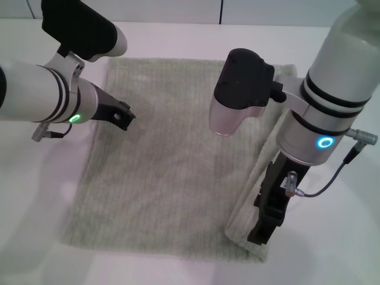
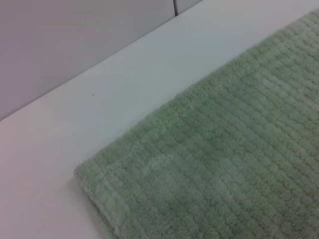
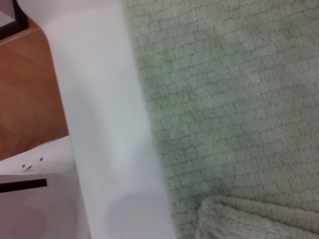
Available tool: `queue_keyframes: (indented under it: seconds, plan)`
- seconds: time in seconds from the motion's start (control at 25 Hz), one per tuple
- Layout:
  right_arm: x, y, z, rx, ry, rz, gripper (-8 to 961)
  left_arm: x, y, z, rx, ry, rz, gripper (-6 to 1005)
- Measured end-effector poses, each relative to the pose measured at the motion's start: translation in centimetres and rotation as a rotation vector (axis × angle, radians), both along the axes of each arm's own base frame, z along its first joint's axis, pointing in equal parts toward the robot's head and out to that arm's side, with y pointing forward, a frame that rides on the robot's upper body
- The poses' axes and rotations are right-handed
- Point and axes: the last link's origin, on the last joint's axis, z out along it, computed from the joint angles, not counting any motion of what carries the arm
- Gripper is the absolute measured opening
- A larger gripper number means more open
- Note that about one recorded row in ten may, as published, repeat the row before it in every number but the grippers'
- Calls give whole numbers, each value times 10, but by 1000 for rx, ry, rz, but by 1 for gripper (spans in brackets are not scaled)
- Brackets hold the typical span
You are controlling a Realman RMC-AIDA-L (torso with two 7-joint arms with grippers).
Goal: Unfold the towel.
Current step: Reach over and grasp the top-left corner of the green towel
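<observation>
The pale grey-green towel (image 1: pixel 172 178) lies mostly flat on the white table (image 1: pixel 178 35). A narrow strip (image 1: pixel 252 190) along its right side is folded over onto it. My left gripper (image 1: pixel 123 114) hovers over the towel's left part, near the far corner. My right gripper (image 1: pixel 266 228) points down at the front end of the folded strip, by the towel's near right corner. The left wrist view shows a towel corner (image 2: pixel 99 184) flat on the table. The right wrist view shows the towel (image 3: pixel 224 99) and a folded lip (image 3: pixel 259 219).
The table's near edge (image 3: pixel 99 124) runs close beside the towel in the right wrist view, with wooden floor (image 3: pixel 30 84) beyond it. A wall (image 2: pixel 75 40) stands behind the table's far edge.
</observation>
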Motion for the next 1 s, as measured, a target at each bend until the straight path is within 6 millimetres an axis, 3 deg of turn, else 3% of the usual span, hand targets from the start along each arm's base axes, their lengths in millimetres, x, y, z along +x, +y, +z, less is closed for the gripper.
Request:
queue_keyframes:
  seconds: [1.0]
  plan:
    - [-3,2,-2,15,12,10,726,-14,-3,-12,-59,41,54,-1]
